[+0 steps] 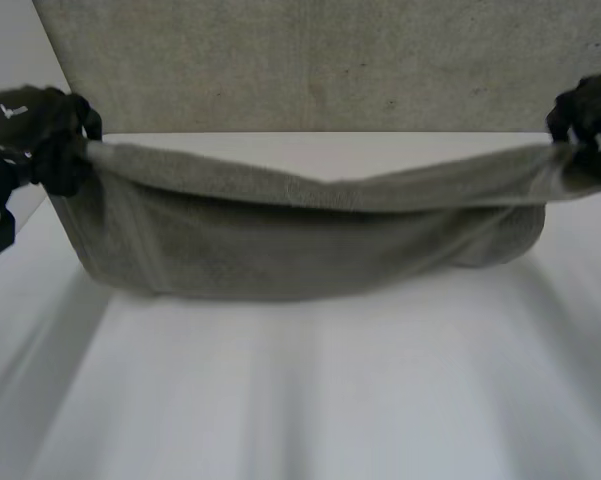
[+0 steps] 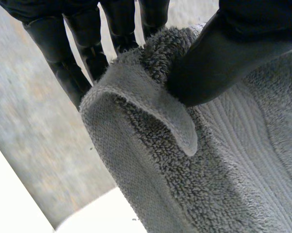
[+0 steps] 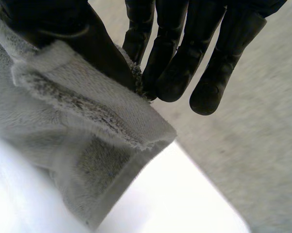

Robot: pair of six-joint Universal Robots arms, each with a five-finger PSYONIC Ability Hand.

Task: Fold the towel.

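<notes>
Fingers (image 2: pixel 85 46) of the left hand (image 1: pixel 40 135) pinch one top corner of the towel (image 1: pixel 310 240) against the thumb. The right hand (image 1: pixel 588 115) does the same at the other corner, with straight fingers (image 3: pixel 172 73) behind the cloth and the thumb in front. The top edge stretches between them with a slight sag in the middle. The body hangs down, and its lower part is in the air above the white surface (image 1: pixel 300 400).

The step in hand looks like swinging the lifted towel out to spread it before the first fold. To do it well, both hands should travel together at one height. They should keep the edge tight so the sag does not crease, then lay the towel flat on the white surface.

The head view gives the whole span and the sag. The wrist views give the grips: on the left the hem curls over under the thumb, while on the right only a thin bit of corner is held, which might slip.
</notes>
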